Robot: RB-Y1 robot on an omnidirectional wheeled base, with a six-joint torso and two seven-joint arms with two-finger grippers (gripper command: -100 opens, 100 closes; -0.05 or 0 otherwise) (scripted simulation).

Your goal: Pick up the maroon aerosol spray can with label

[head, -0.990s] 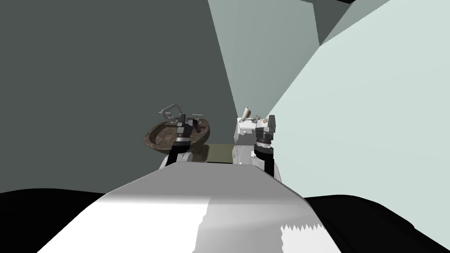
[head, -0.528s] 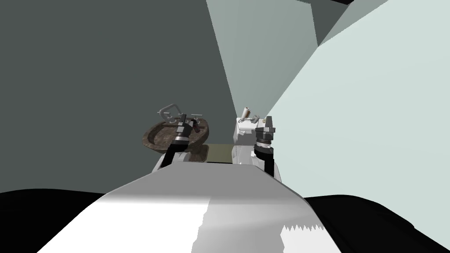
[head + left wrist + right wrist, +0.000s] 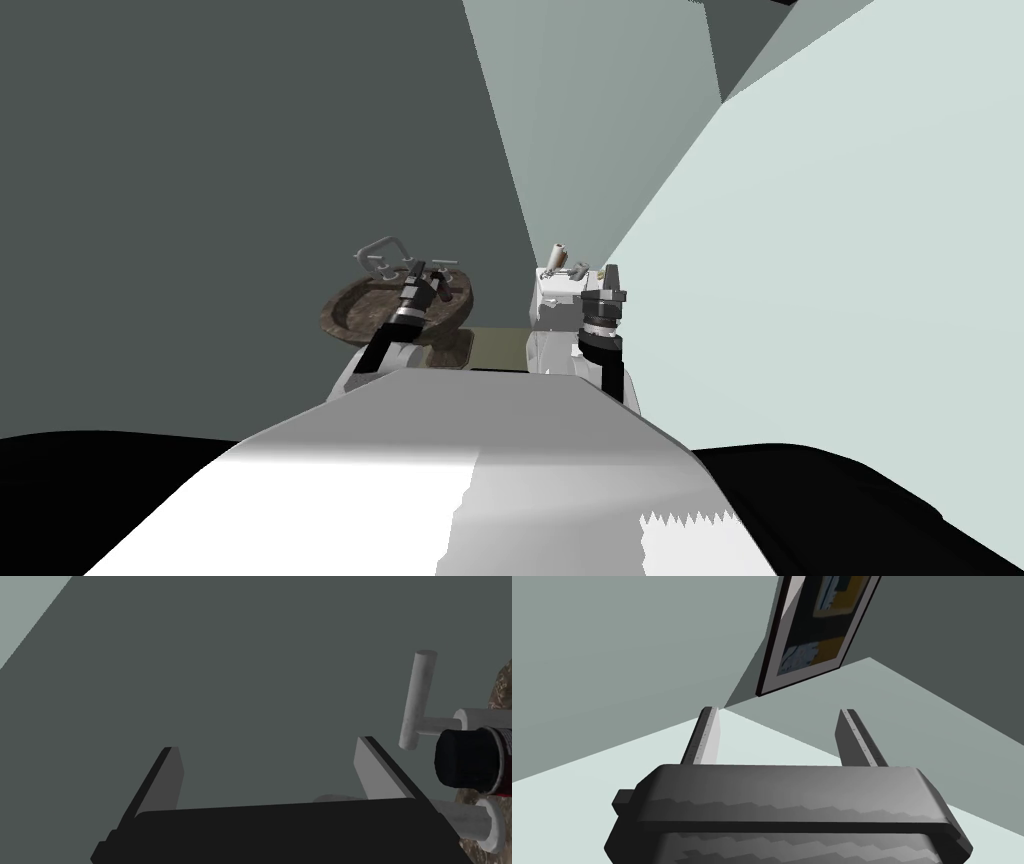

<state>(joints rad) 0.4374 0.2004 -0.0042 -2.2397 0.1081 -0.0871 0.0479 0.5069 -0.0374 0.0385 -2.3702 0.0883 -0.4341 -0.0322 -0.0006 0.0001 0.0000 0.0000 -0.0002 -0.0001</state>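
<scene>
— Where are the hands?
— The right gripper point(image 3: 782, 713) is raised beside a white fixture point(image 3: 553, 297), fingers apart. The left gripper point(image 3: 267, 748) hangs over the brown mottled sink point(image 3: 345, 312), fingers spread wide.
— And the spray can point(image 3: 467, 762)?
— Just outside one left finger, near it but apart. Its black cap points towards the gripper, with the maroon labelled body behind. It sits at the sink's edge.
— Beyond that?
— A white T-shaped tap handle point(image 3: 419, 696), then the dark grey wall point(image 3: 250, 651).
</scene>
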